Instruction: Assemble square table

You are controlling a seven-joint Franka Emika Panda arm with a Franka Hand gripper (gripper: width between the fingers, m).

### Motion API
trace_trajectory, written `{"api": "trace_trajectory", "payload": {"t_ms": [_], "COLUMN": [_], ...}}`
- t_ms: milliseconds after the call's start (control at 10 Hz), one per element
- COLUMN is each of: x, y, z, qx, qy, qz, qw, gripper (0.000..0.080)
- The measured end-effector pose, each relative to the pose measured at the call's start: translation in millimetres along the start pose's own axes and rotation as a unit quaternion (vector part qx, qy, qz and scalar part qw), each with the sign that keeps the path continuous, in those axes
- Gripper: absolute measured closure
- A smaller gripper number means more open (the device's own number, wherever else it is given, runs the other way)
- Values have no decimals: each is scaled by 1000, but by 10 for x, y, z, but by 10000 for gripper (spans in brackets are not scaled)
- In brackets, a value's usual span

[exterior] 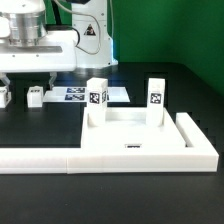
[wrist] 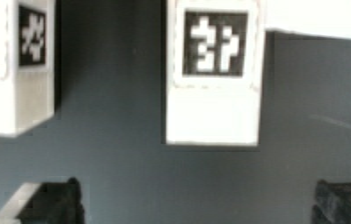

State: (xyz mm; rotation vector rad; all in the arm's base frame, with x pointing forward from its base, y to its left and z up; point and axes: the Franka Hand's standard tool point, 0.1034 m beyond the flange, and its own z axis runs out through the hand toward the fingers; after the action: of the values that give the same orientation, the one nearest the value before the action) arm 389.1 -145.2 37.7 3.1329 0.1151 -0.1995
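Tabletop: the white plastic square tray-like tabletop (exterior: 125,126) lies on the black table (exterior: 40,125), tucked into the corner of the long white L-shaped barrier (exterior: 40,160).
Standing legs: in the exterior view the first standing leg (exterior: 97,100), a small white tagged block, is upright at the tabletop's 11 o'clock corner. The second standing leg (exterior: 156,98) is at its 1 o'clock corner. Both look seated, though the joints are hidden.
Loose legs: the nearer loose leg (exterior: 38,95) and the farther loose leg (exterior: 5,97) lie on the table at about 10 o'clock from the tabletop, below the arm. The marker board (exterior: 85,93) lies between them and the tabletop.
Step in hand: most likely fetching a third leg.
Gripper: the two-finger gripper (wrist: 193,203) has its jaws spread wide, holding and touching nothing. Only bare table shows between the dark fingertips (wrist: 47,200).
Wrist view: the centred leg (wrist: 216,75) lies beyond the fingertips, not between them. The neighbouring leg (wrist: 8,70) lies beside it, apart. These are probably the loose pair.
Doing it well: bring the gap over the centred leg's middle and square the fingers to its long sides. Descend without nudging the neighbouring leg, then close firmly so the leg cannot twist.
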Motion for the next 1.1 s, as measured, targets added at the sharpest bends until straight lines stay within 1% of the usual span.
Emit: {"api": "trace_trajectory", "payload": {"t_ms": [300,500,600,700,900,1100], "x": [17,-29,-28,-64,-57,-81], "y": [-33,-162,-187,-220,-211,-287], "z": [-2,31,46,56,61,79], "qx": [3,11,14,22,32,44], "qy": [-8,-74,-95,-141,-185,-254], "qz": [-1,3,0,-6,-18,-25], "qw": [1000,997,995,990,982,966], "gripper": [150,150,150,150,150,150]}}
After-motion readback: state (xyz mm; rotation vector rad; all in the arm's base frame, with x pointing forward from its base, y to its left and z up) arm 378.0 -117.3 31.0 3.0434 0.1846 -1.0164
